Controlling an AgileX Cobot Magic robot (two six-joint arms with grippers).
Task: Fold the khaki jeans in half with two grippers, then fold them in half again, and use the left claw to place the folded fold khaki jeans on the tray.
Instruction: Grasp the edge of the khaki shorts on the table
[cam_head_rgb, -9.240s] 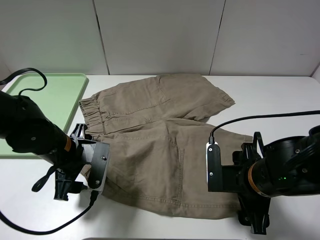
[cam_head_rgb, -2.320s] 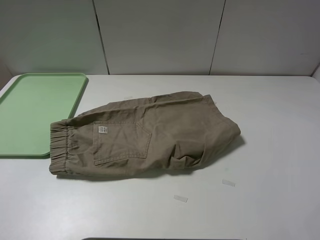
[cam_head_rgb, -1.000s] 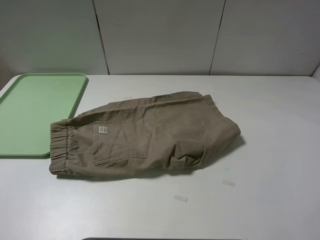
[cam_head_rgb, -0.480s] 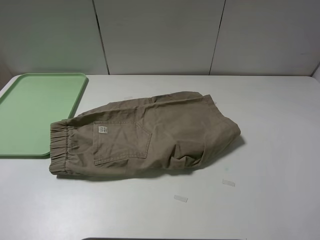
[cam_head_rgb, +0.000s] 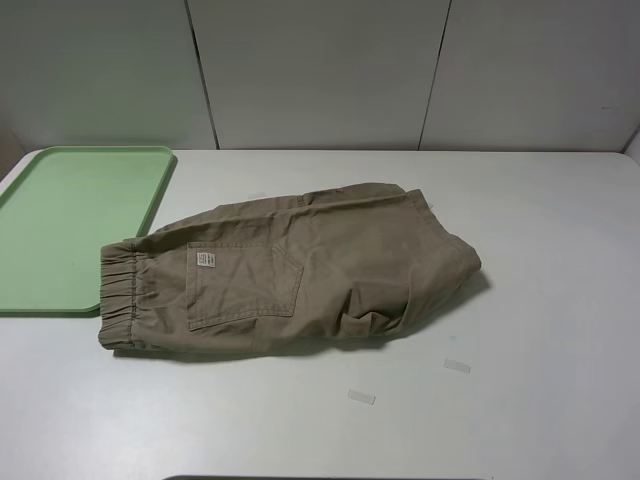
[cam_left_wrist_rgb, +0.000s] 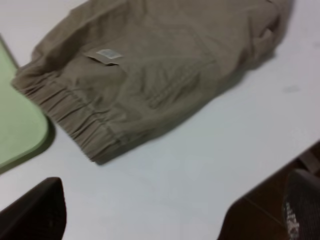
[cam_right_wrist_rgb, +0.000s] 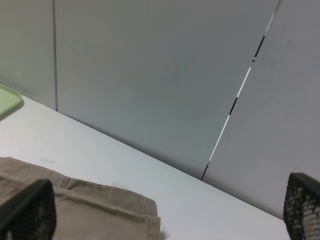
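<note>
Khaki jeans (cam_head_rgb: 300, 270) lie folded once on the wide white table (cam_head_rgb: 540, 400). They make a long bundle set slightly askew across its middle, and no arm shows anywhere in the high view. Behind the table stands a grey panelled wall (cam_head_rgb: 320, 70). The pale-green tray (cam_head_rgb: 70, 220) sits flat at the table's far left with almost nothing on it. The khaki jeans are mostly off it, but their gathered waistband (cam_head_rgb: 122, 295) overlaps the tray's right edge by its near right corner. The leg end points toward the right side, bunched into a few soft creases.

The left claw (cam_left_wrist_rgb: 175, 200) hangs above the table on the near side of the garment (cam_left_wrist_rgb: 150, 65). Its two dark fingers (cam_left_wrist_rgb: 35, 212) are spread as wide as the view allows, with nothing between them but bare tabletop, and the tray's corner (cam_left_wrist_rgb: 17, 125) lies close by the waistband. The right gripper (cam_right_wrist_rgb: 170, 200) is likewise spread wide and empty. It is tilted up toward the wall, with a strip of khaki cloth (cam_right_wrist_rgb: 75, 210) and a sliver of the tray (cam_right_wrist_rgb: 7, 97) beneath it.

A patch pocket (cam_head_rgb: 245, 285) faces up, with a small pale label (cam_head_rgb: 205, 260) at its top corner. Two scraps of tape (cam_head_rgb: 361, 397) lie on the table, nearer the camera than the leg end.
</note>
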